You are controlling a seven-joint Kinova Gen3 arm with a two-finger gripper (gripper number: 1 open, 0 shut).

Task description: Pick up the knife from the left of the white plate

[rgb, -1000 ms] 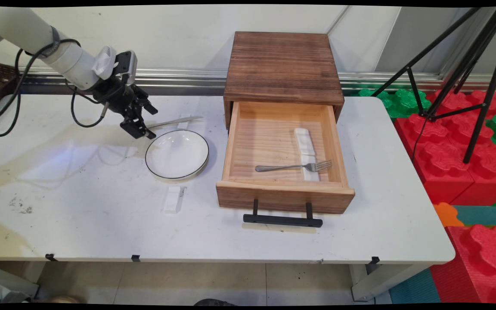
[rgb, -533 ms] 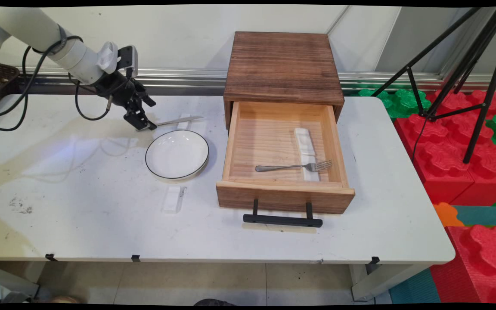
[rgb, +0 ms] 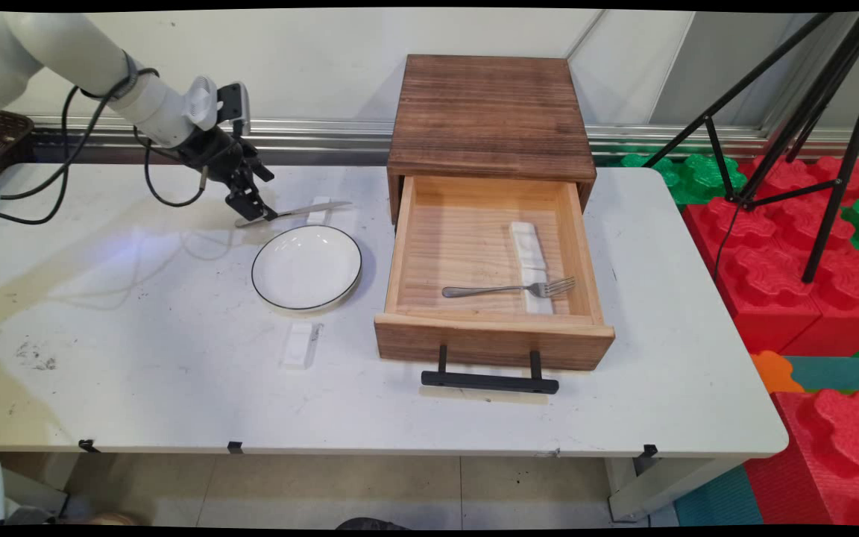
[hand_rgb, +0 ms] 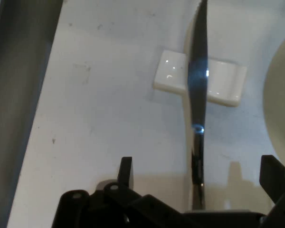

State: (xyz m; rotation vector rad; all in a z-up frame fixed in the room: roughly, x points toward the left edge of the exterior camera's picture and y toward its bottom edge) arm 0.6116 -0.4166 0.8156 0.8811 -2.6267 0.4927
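Gripper point(hand_rgb: 197, 173) sits low over the knife point(rgb: 291, 212) handle end, fingers point(hand_rgb: 125, 171) spread wide on either side of it, nothing gripped. The knife lies on the white table point(rgb: 139, 358) with its blade across a small white rest point(hand_rgb: 218, 83), just beyond the black-rimmed plate point(rgb: 306, 267). There's lots of bare tabletop left of it, and the open drawer point(rgb: 489, 261) is well off to the right. The handle tip is hidden behind the gripper's linkage.
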